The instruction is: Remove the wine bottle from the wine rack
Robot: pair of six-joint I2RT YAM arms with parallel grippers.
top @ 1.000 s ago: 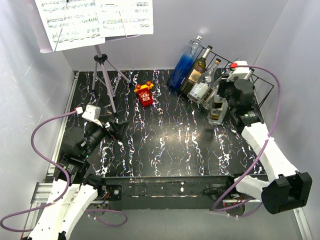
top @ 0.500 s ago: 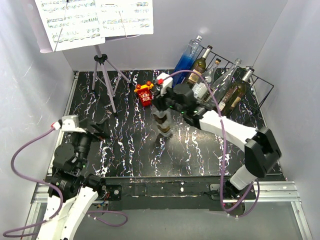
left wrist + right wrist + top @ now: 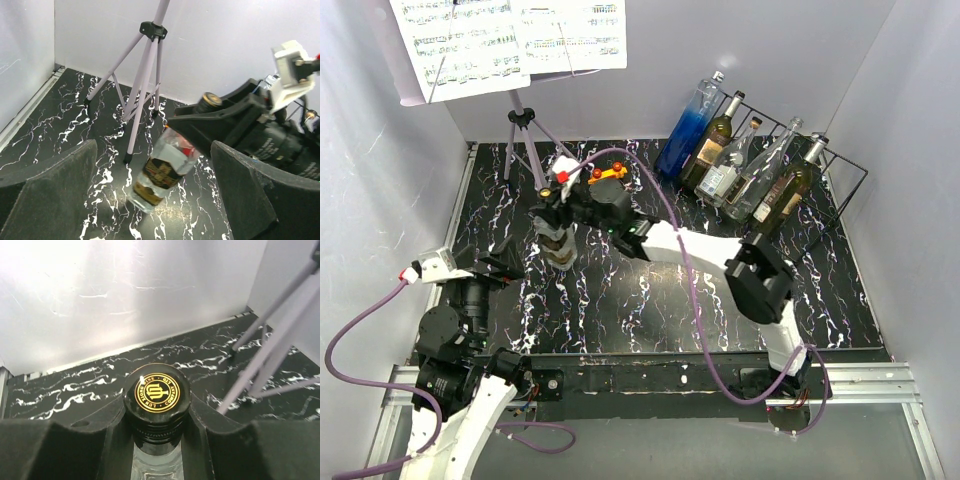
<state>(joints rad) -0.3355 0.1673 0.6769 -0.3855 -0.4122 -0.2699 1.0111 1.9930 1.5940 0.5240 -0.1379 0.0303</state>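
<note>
The right fingers, clamped on the neck of the clear black-capped wine bottle, hold it over the left half of the black marbled surface, well apart from the black wire wine rack and facing the spread-apart left fingers, seemingly for a handover.

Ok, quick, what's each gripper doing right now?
Left gripper: open, holding nothing.
Right gripper: shut on the clear glass bottle with a black cap.

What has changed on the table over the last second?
The right end effector, shut on the clear bottle, carried it from beside the wine rack leftward to in front of the left end effector, which drew back toward the near-left, open. The other bottles on the rack and the music stand stayed put.
</note>
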